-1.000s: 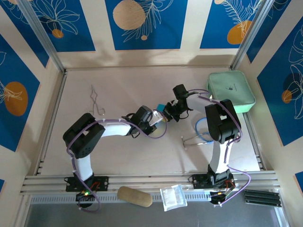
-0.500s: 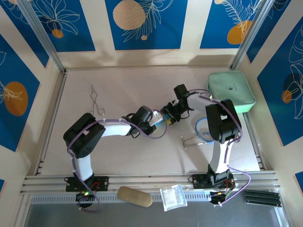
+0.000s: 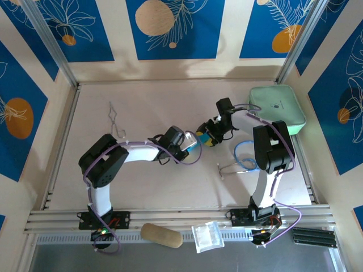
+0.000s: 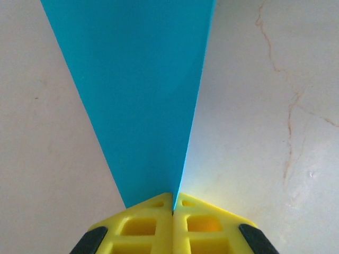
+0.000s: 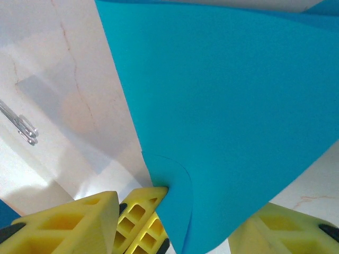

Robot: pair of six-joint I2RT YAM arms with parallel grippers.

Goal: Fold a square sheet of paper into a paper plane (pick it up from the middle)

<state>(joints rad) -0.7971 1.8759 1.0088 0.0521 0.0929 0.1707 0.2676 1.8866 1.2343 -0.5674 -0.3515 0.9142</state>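
Left end effector (image 4: pixel 172 203) of mine was pressed together, pinching the thin teal-blue square sheet of paper (image 4: pixel 143 95) at its narrow tip. My right end effector (image 5: pixel 185 211) stood with its yellow fingers (image 5: pixel 90 222) spread; the sheet ran through the gap and curled over it, and as far as I could see it was not clamped there. From above, the paper hung between the two end effectors near the middle of the pale table (image 3: pixel 142 107), held up rather than lying flat.

I judged this to be mid-fold: the sheet was already doubled into a creased, tapering shape but was not yet a finished dart; my left side was carrying it while my right was free to take a new hold. The next move, as I judged it, called for the right fingers to close on the wide free part, well away from the left pinch; they would need to come in square to the crease so that the thin paper neither buckled nor slipped out of the left grip.

In my left wrist view the paper's point lay at my closed fingertips and the shape widened away from them; its long axis ran straight out from that end effector; in the top view it was too small for me to tell its heading more closely.
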